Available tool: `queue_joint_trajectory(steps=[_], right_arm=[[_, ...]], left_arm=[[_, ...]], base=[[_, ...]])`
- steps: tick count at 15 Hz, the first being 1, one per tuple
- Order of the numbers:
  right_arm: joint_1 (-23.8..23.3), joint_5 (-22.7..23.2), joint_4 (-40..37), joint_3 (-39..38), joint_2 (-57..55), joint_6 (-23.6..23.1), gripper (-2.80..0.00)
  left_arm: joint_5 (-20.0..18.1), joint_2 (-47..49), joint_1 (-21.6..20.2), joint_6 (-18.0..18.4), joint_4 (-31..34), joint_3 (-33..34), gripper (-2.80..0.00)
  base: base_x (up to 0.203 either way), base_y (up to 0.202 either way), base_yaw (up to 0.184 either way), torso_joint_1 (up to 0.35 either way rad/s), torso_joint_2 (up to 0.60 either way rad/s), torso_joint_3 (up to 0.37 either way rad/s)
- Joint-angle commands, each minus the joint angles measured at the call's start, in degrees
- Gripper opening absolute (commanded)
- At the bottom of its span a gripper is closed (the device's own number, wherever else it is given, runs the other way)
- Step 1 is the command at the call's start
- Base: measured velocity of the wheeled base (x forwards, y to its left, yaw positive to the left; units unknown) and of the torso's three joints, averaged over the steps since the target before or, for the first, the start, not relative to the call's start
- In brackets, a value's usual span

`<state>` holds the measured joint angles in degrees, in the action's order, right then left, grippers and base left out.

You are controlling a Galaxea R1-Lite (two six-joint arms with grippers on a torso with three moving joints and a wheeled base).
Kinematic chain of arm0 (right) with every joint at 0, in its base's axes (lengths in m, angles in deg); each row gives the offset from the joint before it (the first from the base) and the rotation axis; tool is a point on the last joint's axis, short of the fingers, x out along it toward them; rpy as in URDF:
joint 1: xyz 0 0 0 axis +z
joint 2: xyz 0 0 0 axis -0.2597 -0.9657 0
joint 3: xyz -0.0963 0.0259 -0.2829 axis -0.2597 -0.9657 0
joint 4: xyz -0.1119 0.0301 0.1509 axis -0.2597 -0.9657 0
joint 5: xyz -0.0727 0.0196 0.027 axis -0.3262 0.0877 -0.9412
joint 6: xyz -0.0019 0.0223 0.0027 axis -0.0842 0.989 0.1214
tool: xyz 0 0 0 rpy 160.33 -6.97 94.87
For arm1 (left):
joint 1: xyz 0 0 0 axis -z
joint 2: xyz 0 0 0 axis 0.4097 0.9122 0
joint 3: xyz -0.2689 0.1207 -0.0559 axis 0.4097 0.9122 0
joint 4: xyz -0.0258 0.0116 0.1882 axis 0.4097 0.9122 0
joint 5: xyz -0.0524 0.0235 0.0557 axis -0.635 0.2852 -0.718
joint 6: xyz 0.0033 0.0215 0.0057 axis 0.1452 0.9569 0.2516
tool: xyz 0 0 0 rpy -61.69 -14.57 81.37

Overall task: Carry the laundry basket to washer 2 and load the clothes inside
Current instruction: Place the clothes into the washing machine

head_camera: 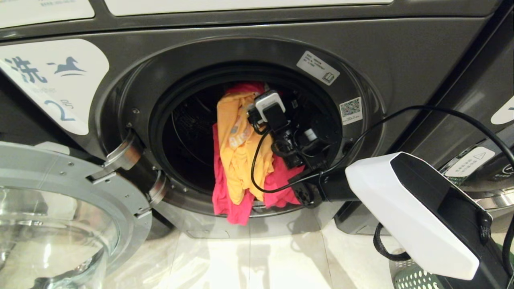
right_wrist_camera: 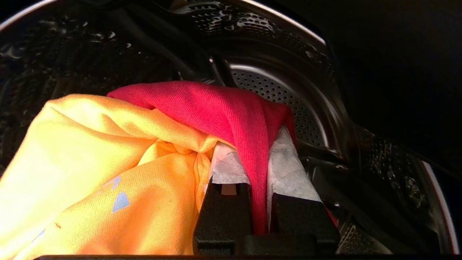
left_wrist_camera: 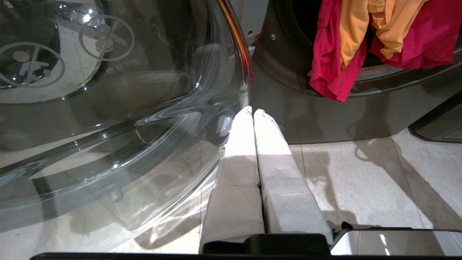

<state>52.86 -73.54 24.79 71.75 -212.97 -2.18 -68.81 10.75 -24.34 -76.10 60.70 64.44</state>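
Clothes: a pink-red garment (head_camera: pixel 225 192) and a yellow-orange one (head_camera: pixel 237 136) are hanging together as one bundle in the washer's mouth, their lower ends draping out over the front lip toward the floor.
Right gripper (right_wrist_camera: pixel 258 162): it is reaching into the drum with its white-padded fingers (right_wrist_camera: pixel 227 166) pinching a fold of the pink-red garment between them, nearly together; the yellow-orange garment is bunching against one finger.
Washer 2 (head_camera: pixel 401 56): the dark grey machine is standing with its round opening exposed, and a white label (head_camera: pixel 52 80) with a blue 2 and a horse is sitting on its front to the left of the opening.
Door (head_camera: pixel 60 224): the chrome-ringed glass door is swinging wide on its hinge, low at the left of the head view.
Left gripper (left_wrist_camera: pixel 252 112): it is hanging low beside the glass door, fingers pressed together and holding nothing, pointing at the washer's base.
Basket (head_camera: pixel 413 279): only a green perforated edge is showing at the lower right of the head view, under the right arm.
Floor (head_camera: pixel 257 261): pale glossy tiles are lying in front of the washer.
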Motion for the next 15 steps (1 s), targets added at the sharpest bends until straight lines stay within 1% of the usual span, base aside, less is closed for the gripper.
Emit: queue_joint_trajectory(steps=[1,3,4,8,11,12,13,15], right_arm=[[-0.02,-0.04,-0.65,0.17,0.09,-0.26,-2.8],[-0.25,0.05,-4.12,3.18,0.09,-0.46,-2.8],[-0.27,0.18,-5.14,3.97,-0.14,-0.49,0.0],[0.12,0.2,-5.92,2.04,-0.04,-0.68,0.0],[0.7,0.18,-6.53,-3.07,1.45,-0.85,0.0],[0.81,0.19,-6.52,-5.93,2.37,-0.85,0.0],[0.9,0.19,-6.53,-10.62,3.72,-0.77,0.0],[1.34,0.07,-6.83,-22.24,7.71,-0.5,0.0]], left_arm=[[0.0,0.0,-0.02,-0.01,0.0,0.09,-2.8],[0.0,0.0,-0.02,-0.01,0.0,0.09,-2.8],[0.0,0.0,-0.02,-0.01,0.0,0.09,-2.8],[0.0,0.0,-0.02,-0.01,0.0,0.09,-2.8],[0.0,0.0,-0.02,-0.01,0.0,0.09,-2.8],[0.0,0.0,-0.02,-0.01,0.0,0.09,-2.8],[0.0,0.0,-0.02,-0.01,0.0,0.09,-2.8],[0.0,0.0,-0.02,-0.01,0.0,0.09,-2.8]], base=[[0.0,0.0,0.0,0.0,0.0,0.0],[0.0,0.0,0.0,0.0,0.0,0.0],[0.0,0.0,0.0,0.0,0.0,0.0],[0.0,0.0,0.0,0.0,0.0,0.0],[0.0,0.0,0.0,0.0,0.0,0.0],[0.0,0.0,0.0,0.0,0.0,0.0],[0.0,0.0,0.0,0.0,0.0,0.0],[0.0,0.0,0.0,0.0,0.0,0.0]])
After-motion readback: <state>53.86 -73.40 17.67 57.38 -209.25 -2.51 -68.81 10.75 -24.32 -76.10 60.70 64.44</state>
